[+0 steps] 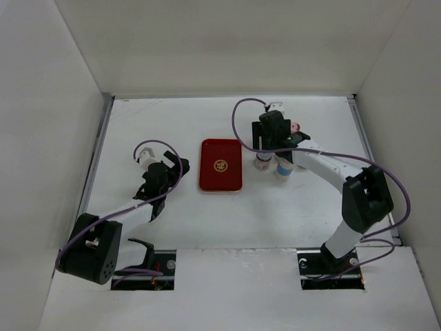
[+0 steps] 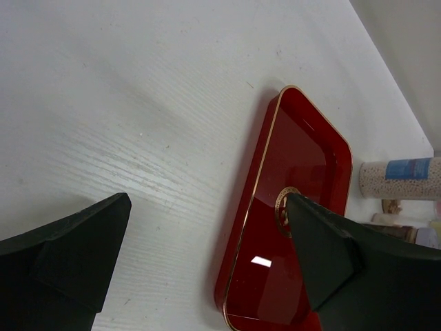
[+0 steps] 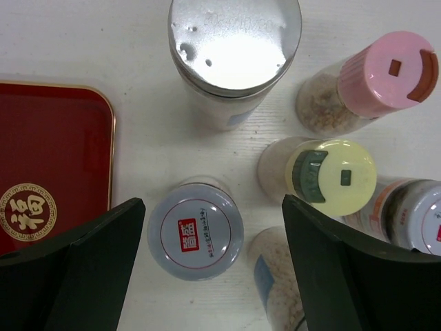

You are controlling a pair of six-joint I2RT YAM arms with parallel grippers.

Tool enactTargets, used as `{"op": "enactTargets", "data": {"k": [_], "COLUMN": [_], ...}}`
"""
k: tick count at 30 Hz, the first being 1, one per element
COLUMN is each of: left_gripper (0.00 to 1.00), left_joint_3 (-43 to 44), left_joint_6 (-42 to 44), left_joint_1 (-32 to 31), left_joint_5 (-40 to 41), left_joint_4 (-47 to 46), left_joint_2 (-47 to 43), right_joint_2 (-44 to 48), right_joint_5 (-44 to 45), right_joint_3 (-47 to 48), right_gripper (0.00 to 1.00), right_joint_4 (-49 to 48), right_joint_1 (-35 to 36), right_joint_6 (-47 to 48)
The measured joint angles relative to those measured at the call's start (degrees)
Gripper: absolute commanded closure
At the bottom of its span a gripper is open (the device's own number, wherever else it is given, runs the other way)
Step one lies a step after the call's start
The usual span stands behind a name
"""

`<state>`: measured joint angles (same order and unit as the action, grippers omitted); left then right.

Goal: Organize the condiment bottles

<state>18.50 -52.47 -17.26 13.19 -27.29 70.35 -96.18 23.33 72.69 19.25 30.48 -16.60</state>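
The right tool (image 3: 213,203) hangs with jaws spread wide, gripping nothing, above the pale cylindrical condiment bottles clustered on the white bench (image 3: 138,103). Between its jaws stands the white-capped bottle with a red mark (image 3: 195,231). The yellow-capped bottle (image 3: 334,176), pink-capped bottle (image 3: 389,72) and silver-lidded jar (image 3: 234,45) crowd near it. The flat red rectangular tray (image 3: 55,131) lies just left, with no bottle on it. The left tool (image 2: 207,200), likewise open and empty, hovers beyond the tray. The first pick seems to be under way. It calls for a straight descent and a closing grip that stays clear of the yellow cap.

Robot lab cell: plain white walls (image 1: 207,41) around a white table (image 1: 186,221).
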Motion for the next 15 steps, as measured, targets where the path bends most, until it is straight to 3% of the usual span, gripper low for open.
{"op": "enactTargets", "data": {"k": [6,15], "left_gripper": [0.00,0.00], "left_joint_3": [0.0,0.0], "left_joint_6": [-0.5,-1.1], "left_joint_1": [0.4,0.5], "left_joint_5": [-0.8,-2.2], "left_joint_4": [-0.4,-1.3], "left_joint_2": [0.4,1.7], "right_joint_2": [6.4,27.1], "right_joint_5": [4.5,13.3], "right_joint_3": [-1.6,-17.4], "right_gripper": [0.06,0.01], "right_joint_4": [0.9,-1.8], "right_joint_1": [2.8,2.8], "right_joint_6": [1.0,-2.3]}}
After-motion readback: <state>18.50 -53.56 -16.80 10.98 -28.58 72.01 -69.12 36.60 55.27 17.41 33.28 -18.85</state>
